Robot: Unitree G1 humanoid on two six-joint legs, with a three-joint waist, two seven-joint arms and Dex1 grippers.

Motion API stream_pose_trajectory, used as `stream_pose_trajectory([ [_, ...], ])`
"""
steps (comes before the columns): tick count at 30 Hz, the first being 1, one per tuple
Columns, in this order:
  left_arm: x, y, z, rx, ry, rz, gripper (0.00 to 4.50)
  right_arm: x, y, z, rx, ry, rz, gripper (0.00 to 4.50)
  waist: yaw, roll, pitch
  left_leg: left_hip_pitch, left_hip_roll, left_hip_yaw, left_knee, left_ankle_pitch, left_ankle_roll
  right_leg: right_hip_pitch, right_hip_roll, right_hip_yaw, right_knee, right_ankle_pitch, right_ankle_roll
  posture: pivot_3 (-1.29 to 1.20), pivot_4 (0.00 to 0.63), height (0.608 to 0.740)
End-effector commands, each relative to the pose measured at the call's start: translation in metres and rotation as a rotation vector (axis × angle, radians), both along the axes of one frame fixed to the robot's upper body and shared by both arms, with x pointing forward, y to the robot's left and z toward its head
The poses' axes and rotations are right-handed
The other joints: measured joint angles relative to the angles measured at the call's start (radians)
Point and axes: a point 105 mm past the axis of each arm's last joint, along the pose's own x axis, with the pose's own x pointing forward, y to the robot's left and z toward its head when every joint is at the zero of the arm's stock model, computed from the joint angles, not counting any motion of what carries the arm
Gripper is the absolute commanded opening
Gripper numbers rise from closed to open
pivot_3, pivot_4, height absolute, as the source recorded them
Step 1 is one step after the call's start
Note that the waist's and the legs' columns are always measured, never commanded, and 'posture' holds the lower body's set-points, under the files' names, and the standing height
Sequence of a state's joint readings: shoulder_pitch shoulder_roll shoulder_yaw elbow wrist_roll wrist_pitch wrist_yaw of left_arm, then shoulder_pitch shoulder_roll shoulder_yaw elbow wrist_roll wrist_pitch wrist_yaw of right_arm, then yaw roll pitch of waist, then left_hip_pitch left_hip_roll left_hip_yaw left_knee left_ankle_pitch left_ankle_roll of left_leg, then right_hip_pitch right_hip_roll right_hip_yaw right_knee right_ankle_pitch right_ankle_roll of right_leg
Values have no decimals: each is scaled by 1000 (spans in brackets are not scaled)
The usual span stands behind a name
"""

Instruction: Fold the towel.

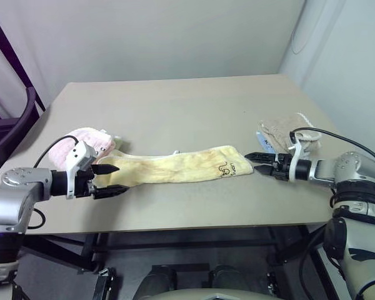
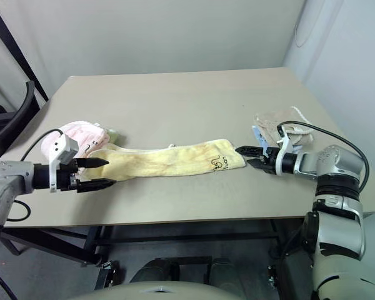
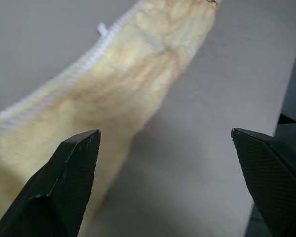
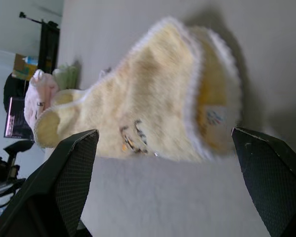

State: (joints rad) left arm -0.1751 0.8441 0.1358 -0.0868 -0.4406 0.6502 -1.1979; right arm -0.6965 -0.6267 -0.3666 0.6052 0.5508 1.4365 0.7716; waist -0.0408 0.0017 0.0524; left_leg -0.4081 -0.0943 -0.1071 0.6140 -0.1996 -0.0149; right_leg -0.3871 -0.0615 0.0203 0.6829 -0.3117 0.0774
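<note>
The towel (image 1: 175,167) lies stretched in a long narrow band across the near part of the surface (image 1: 187,106), its long axis running side to side between the two arms. The left hand (image 1: 110,179) hovers at the band's left end, fingers spread wide and holding nothing; the right hand (image 1: 255,159) sits just off the right end, also spread and empty. Each hand is close to its own end, so neither is clearly nearer. The cloth is pale yellow terry with whitish stitched edging, already doubled lengthwise by the look of it, with a small dark embroidered motif (image 1: 224,169) near the right end.
</note>
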Motion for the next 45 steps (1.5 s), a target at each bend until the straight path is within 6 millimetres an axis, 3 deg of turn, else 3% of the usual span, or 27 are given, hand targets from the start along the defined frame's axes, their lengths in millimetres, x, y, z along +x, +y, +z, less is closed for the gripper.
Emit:
stream_pose_trajectory([
  [1, -2, -16, -2, -21, -9, -25, 4484, -2, 2, 6, 2, -12, 6, 4500, 0, 0, 0, 0, 0, 0, 0, 0, 0, 0, 0, 0, 0, 0, 0, 0, 0, 740],
  [5, -3, -27, -13, -31, 12, -35, 4484, 0, 15, -1, 40, 19, 11, 4500, -4, 0, 0, 0, 0, 0, 1, 0, 0, 0, 0, 0, 0, 0, 0, 0, 0, 740],
  [11, 3, -33, -10, -66, 8, -17, 4484, 9, 39, -11, 79, 39, 21, 4500, -5, 0, 0, 0, 1, 1, 1, 0, 0, 0, 1, 0, 0, 0, 0, 0, 0, 740],
  [16, 4, -31, -11, -40, 2, -15, 4484, 24, 39, -22, 41, 51, -74, 4500, -6, -1, -1, 2, 1, 1, 1, 0, 0, 1, 2, 1, 0, 1, -1, 0, 0, 740],
  [20, 3, -29, -11, -30, -1, -11, 4500, 26, 35, -30, 31, 85, -117, 3609, -4, -1, -1, 7, 1, 1, 1, 0, 0, 7, 2, 1, -2, 1, -2, 0, 0, 740],
  [23, 3, -28, -12, -21, -4, -5, 4500, 31, 31, -32, 23, 89, -165, 2532, -4, 0, 0, 16, 1, 0, -1, -2, -3, 15, 1, 1, -6, 1, -2, 0, 0, 740],
  [30, 5, -27, -14, 8, -13, -10, 4500, 37, 28, -31, 19, 81, -218, 18, -5, 0, 0, 16, 2, 0, -3, -3, -1, 15, 1, -1, -14, 1, -2, 0, 0, 740],
  [33, 6, -28, -15, 4, -17, -11, 4500, 35, 26, -27, 24, 67, -206, 18, -3, 0, 0, 15, 2, 0, -5, -2, 2, 15, 1, -1, -16, 1, -2, 0, 0, 740],
  [37, 9, -28, -14, -2, -22, -6, 4500, 25, 5, -11, 30, -16, -198, 18, 6, 1, 0, 14, 2, 0, -7, -3, 3, 15, 1, -1, -18, 1, -2, 0, 0, 740],
  [41, 11, -28, -16, 2, -15, -13, 4500, 16, -37, 12, -36, -139, -277, 18, 22, 1, 0, 5, 2, 0, -6, -3, 4, 10, 1, -2, -18, 2, -2, 0, 0, 740],
  [45, 17, -35, -18, -6, -17, -31, 4500, 9, -56, 26, -113, -222, -312, 18, 26, 1, 0, 1, 2, 1, -6, -3, 4, 6, 1, -2, -18, 2, -1, 0, 0, 740],
])
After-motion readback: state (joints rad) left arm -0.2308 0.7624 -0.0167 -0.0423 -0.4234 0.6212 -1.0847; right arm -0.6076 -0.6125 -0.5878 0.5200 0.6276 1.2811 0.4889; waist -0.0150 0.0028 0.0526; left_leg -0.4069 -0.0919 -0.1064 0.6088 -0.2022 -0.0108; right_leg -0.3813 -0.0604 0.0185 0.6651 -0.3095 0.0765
